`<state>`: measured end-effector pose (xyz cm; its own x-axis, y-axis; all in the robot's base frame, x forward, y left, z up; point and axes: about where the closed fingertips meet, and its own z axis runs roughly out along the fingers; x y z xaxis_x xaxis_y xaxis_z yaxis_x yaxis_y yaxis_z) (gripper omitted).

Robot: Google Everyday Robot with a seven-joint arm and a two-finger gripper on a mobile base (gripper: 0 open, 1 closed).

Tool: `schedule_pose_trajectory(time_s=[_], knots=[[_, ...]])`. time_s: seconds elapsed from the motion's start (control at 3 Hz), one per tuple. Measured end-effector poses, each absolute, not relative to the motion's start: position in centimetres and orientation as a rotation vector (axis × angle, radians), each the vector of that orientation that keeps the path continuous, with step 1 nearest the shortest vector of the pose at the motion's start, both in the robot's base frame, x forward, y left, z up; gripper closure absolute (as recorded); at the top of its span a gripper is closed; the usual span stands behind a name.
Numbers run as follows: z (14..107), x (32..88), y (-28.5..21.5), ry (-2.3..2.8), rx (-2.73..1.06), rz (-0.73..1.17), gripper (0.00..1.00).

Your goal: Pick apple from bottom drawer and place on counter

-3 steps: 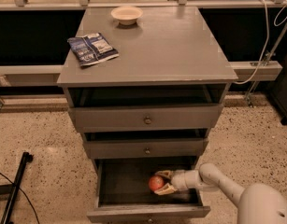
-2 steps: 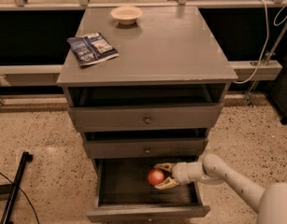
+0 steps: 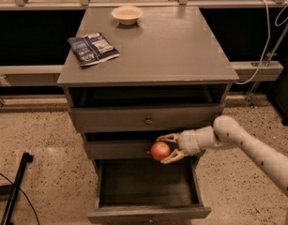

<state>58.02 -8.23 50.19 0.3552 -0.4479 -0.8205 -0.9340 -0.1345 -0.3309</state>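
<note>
The red apple [image 3: 160, 151] is held in my gripper [image 3: 167, 148], whose two fingers close around it from above and below. The gripper holds it in the air in front of the middle drawer, above the open bottom drawer [image 3: 148, 211]. The bottom drawer is pulled out and its dark inside holds nothing I can see. My white arm [image 3: 246, 142] reaches in from the right. The grey counter [image 3: 167, 46] lies well above the apple.
A cream bowl [image 3: 127, 14] stands at the back of the counter. A dark blue snack bag [image 3: 93, 48] lies at its left. The two upper drawers are slightly open. A black stand [image 3: 14, 191] is on the floor at left; cables hang at right.
The gripper has lifted the apple up out of the bottom drawer to the height of the middle drawer front. The arm rose with it.
</note>
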Motion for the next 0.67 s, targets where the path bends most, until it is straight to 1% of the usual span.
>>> schedule_pose_trajectory(time_s=[0.33,0.67], knots=[[53.39,58.42,-8.42,1.186,-1.78,0.685,1.0],[53.33,58.43,-8.39,1.186,-1.779,0.685,1.0]])
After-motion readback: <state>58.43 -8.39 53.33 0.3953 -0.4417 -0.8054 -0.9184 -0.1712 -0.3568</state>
